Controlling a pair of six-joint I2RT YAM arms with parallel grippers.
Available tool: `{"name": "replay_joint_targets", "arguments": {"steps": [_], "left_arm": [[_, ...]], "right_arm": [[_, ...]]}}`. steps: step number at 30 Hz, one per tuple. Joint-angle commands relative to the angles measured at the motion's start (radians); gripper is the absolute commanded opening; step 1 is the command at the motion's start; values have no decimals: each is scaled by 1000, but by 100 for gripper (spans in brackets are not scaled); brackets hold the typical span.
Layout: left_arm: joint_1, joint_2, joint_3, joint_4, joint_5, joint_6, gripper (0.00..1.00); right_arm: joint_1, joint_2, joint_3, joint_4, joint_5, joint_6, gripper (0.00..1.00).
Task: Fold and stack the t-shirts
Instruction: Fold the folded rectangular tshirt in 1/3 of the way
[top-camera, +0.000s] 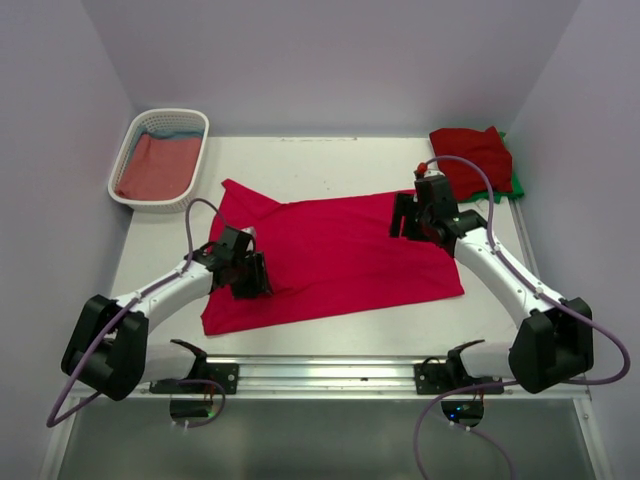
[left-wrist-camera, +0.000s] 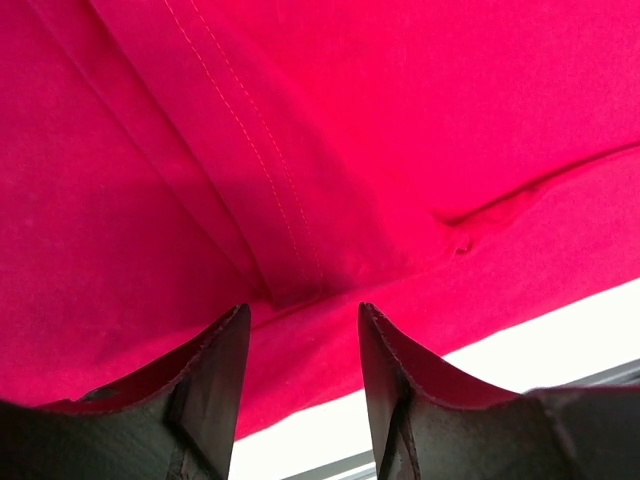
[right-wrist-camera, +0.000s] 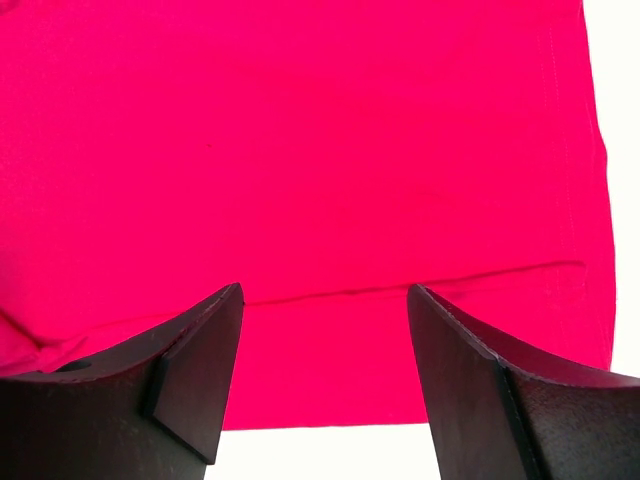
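White slatted basket (top-camera: 172, 113), far left: dusty-red tee (top-camera: 155, 168) over blue tee (top-camera: 172, 131). Crimson tee (top-camera: 340, 250) spread on table (top-camera: 320, 160). Folded dark red tee (top-camera: 472, 158) far right. Left gripper (left-wrist-camera: 300, 312) part-open, right gripper (right-wrist-camera: 325, 290) wider, both empty above crimson tee.

The green tee (top-camera: 517, 186) at the far right lies almost wholly under the darker red tee (top-camera: 470, 160); only strips at its front and right edges show. In the basket (top-camera: 170, 113) at the far left, the blue tee (top-camera: 172, 132) shows only as a thin strip beyond the dusty-red tee (top-camera: 155, 168). The left hand (top-camera: 255, 280) and right hand (top-camera: 403, 222) each cover a patch of the crimson tee (top-camera: 340, 250), which runs off the edges of both wrist views.
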Motion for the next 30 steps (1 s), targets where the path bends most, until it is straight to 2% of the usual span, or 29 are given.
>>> {"name": "replay_joint_targets", "arguments": {"steps": [1, 5, 13, 15, 18, 20, 30], "left_arm": [[-5, 3, -4, 74, -53, -7, 49], [-5, 26, -7, 105, -50, -1, 40], [-6, 36, -1, 107, -53, 8, 38], [-6, 36, -2, 108, -53, 8, 31], [-6, 33, -2, 108, -47, 11, 10], [-6, 28, 1, 104, -45, 11, 0], [-20, -58, 50, 36, -78, 14, 0]], "right_arm": [[-3, -34, -6, 17, 10, -2, 70], [-4, -36, -3, 16, 8, -4, 68], [-4, -37, -3, 14, 7, -4, 66], [-3, -42, -5, 14, 8, -5, 66], [-4, -42, -9, 17, 11, -4, 65], [-3, -42, -8, 16, 14, -4, 65], [-3, -40, -8, 19, 7, 2, 64]]}}
